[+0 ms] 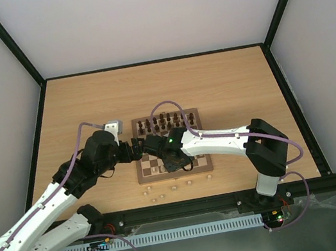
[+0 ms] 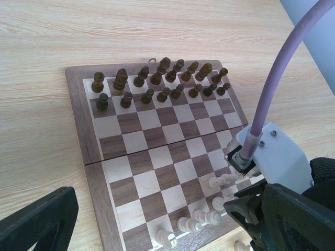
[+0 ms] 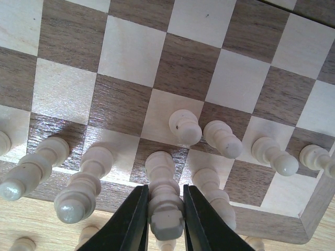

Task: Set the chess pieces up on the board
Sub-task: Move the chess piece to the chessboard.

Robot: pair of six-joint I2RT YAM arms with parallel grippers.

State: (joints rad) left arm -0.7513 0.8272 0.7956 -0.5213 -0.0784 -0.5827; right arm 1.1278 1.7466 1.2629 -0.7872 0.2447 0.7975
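In the top view the grip is hidden under the right wrist. Closer, the right claw (image 3: 165,189) is seen closed on a pale chess piece (image 3: 163,175) in the board's (image 3: 272,230) near row. The piece stands upright, head toward the camera. The left claw (image 1: 134,149) is spread wide.

The top camera looks steeply down from behind the arm bases over the whole light wooden table (image 1: 87,107). The left wrist camera looks slantwise across the entire square brown-and-cream checkered wooden board (image 2: 157,136). The right wrist camera sits close above the pale turned wooden chess pieces (image 3: 186,125) at its near edge, also seen from the left wrist.
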